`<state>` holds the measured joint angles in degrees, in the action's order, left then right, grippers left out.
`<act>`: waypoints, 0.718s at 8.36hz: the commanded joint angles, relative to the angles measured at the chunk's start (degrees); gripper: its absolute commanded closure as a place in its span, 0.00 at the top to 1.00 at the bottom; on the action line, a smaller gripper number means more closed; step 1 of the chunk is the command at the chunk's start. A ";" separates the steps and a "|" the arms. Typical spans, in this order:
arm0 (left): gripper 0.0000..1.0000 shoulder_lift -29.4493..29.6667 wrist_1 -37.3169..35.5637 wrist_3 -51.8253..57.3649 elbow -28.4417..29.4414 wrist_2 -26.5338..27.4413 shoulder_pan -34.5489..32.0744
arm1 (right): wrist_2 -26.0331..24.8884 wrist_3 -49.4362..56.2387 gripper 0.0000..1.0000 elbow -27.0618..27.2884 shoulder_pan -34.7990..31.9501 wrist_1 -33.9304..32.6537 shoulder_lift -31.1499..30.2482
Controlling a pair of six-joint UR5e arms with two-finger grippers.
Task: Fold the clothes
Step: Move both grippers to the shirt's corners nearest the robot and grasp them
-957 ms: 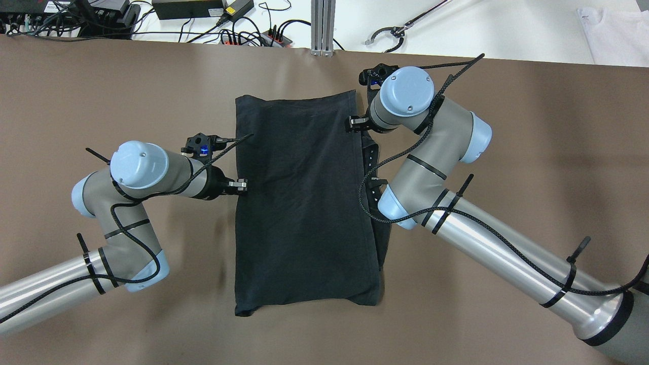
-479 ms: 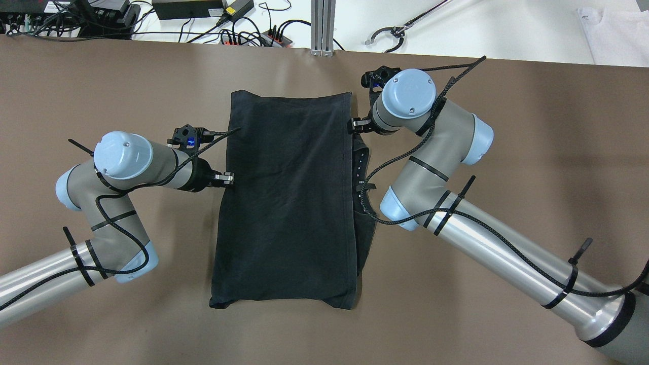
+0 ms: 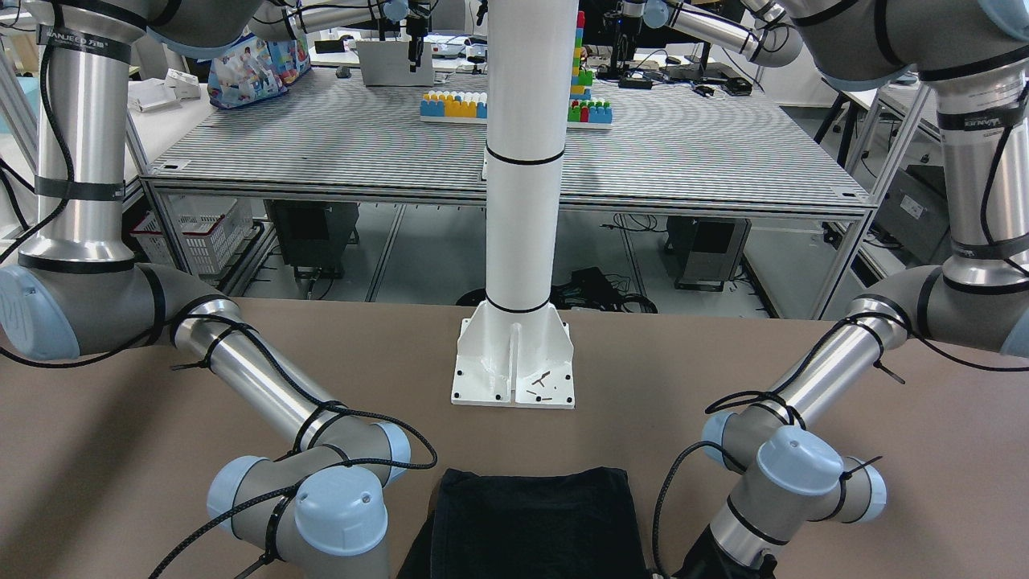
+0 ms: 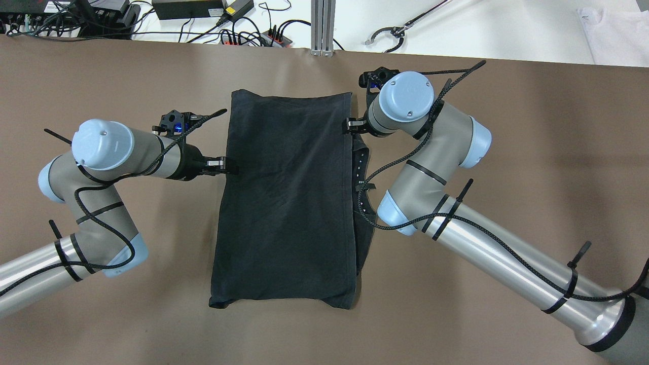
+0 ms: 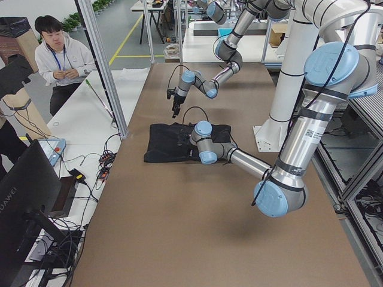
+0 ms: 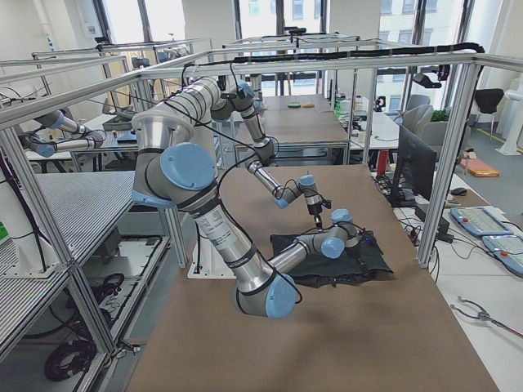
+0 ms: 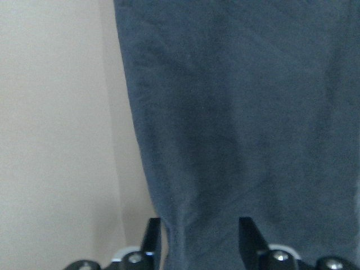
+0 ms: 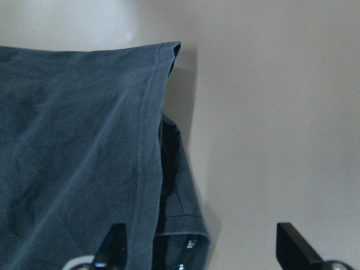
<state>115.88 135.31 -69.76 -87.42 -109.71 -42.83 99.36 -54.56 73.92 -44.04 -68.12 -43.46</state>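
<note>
The clothes (image 4: pixel 289 203) are one black garment, folded into a tall rectangle in the middle of the brown table, with a lower layer sticking out along its right side. My left gripper (image 4: pixel 230 166) sits at the garment's left edge. In the left wrist view, the left gripper (image 7: pixel 197 239) is open, its fingers standing apart over the fabric (image 7: pixel 242 112). My right gripper (image 4: pixel 349 124) is at the upper right edge, near the far corner. In the right wrist view, the right gripper (image 8: pixel 202 247) is wide open above the hemmed edge (image 8: pixel 152 129) and holds nothing.
The white pillar's base plate (image 3: pixel 514 362) stands on the robot's side of the garment. Cables and power bricks (image 4: pixel 203 10), a grabber tool (image 4: pixel 390 35) and a white cloth (image 4: pixel 613 30) lie past the far table edge. A person (image 5: pixel 57 57) stands beyond that edge.
The garment slid to the left with the left gripper, then stayed put. The left arm has since drawn back to the left and shifted toward the far side. The right gripper barely moved.
</note>
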 commanded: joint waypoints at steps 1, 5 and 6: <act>1.00 -5.98 0.04 -20.25 -10.09 4.91 0.71 | -0.48 -17.61 0.94 6.12 3.77 0.18 -1.00; 1.00 -14.61 0.39 -43.75 -20.14 20.10 15.97 | -12.92 -43.33 0.93 9.49 13.96 5.17 -1.27; 1.00 -17.07 0.39 -46.49 -20.85 25.29 21.24 | -13.75 -45.26 0.93 9.49 14.68 6.76 -1.79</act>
<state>102.58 135.64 -108.89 -105.96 -93.35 -30.50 90.09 -94.08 83.13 -32.38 -64.60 -44.54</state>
